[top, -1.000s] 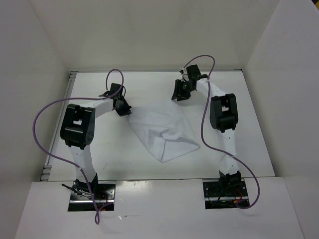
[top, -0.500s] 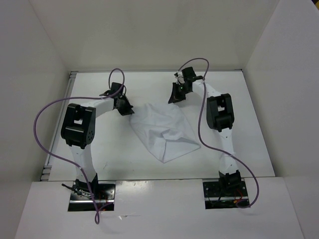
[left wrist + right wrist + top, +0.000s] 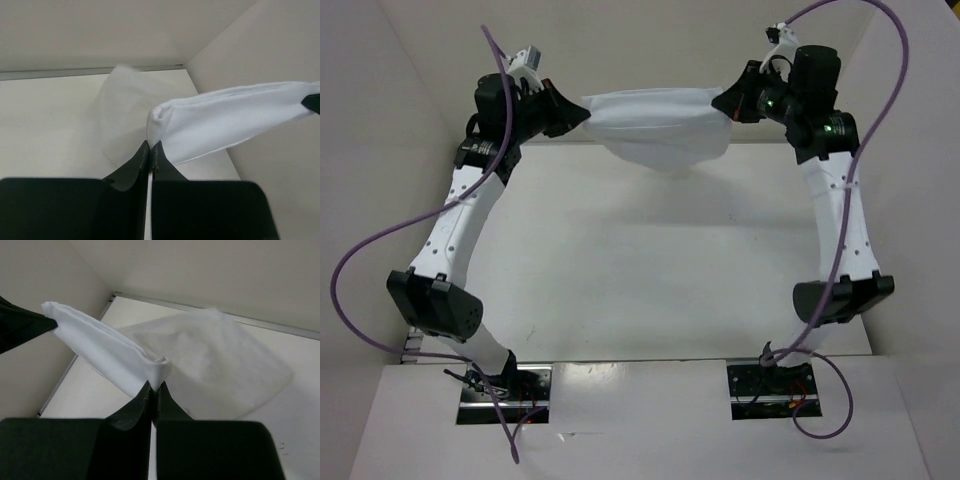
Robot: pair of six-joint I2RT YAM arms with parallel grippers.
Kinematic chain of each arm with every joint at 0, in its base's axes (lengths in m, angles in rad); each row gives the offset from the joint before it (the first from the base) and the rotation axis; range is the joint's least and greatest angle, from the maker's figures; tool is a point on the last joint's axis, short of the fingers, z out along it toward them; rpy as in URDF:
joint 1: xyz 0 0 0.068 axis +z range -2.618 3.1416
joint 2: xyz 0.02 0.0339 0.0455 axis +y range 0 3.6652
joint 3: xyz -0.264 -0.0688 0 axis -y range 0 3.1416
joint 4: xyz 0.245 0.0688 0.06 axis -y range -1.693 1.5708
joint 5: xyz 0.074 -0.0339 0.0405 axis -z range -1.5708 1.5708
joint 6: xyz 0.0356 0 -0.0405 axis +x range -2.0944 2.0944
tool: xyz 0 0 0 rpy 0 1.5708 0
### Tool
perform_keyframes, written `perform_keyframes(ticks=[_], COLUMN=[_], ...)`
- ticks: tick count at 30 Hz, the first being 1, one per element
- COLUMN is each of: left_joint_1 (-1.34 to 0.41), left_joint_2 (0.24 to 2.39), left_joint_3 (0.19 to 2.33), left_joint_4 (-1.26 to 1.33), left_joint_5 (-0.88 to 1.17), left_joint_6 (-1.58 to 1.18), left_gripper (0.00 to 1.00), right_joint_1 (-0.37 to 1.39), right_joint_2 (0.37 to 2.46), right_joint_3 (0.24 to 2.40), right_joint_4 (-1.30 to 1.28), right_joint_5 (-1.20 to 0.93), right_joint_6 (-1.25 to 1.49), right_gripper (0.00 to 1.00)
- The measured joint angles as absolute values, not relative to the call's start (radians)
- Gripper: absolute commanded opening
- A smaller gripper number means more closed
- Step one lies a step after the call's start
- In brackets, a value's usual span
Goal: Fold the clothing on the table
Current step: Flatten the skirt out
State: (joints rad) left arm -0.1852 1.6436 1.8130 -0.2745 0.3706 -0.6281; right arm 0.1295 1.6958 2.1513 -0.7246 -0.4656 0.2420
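Your left hand [image 3: 578,113] is pinched shut on one end of the clothing [image 3: 655,125], and your right hand [image 3: 723,103] is pinched shut on the other end. Both arms reach high, so the white fabric hangs between the two hands as a band in the air over the far edge of the worktop [image 3: 640,260], in front of the back wall [image 3: 620,50]. The top edge runs fairly taut from hand to hand. Below it the middle sags in a loose belly, and a soft shadow lies on the worktop underneath.

In your left wrist view the black fingers [image 3: 142,161] meet tip to tip with a bunched corner of cloth caught between them, and the fabric stretches off to the right. In your right wrist view the fingers [image 3: 142,401] are closed the same way on a gathered corner. From there the band runs off to the left, while a wide flap billows in the air in front of the middle of the worktop's far edge.
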Motion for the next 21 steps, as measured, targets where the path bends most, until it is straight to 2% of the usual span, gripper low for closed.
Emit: perform_keyframes(ticks=[5, 15, 21], left_joint_1=[-0.173, -0.141, -0.138], left_joint_2=[1.590, 1.635, 1.744], left_joint_3=[1.761, 1.669, 1.798], left_joint_4=[-0.291, -0.345, -0.375], left_joint_5=[0.445, 0.476, 0.502], left_joint_6=[-0.598, -0.568, -0.546], left_gripper=[0.00, 0.00, 0.00], right_joint_1=[0.146, 0.165, 0.133], right_joint_2=[1.607, 1.652, 1.659], right_joint_3=[2.123, 1.898, 1.933], right_joint_4=[-0.721, -0.762, -0.773], right_joint_5=[-0.493, -0.347, -0.305], right_joint_6=[0.249, 0.293, 0.336], right_gripper=[0.00, 0.00, 0.00])
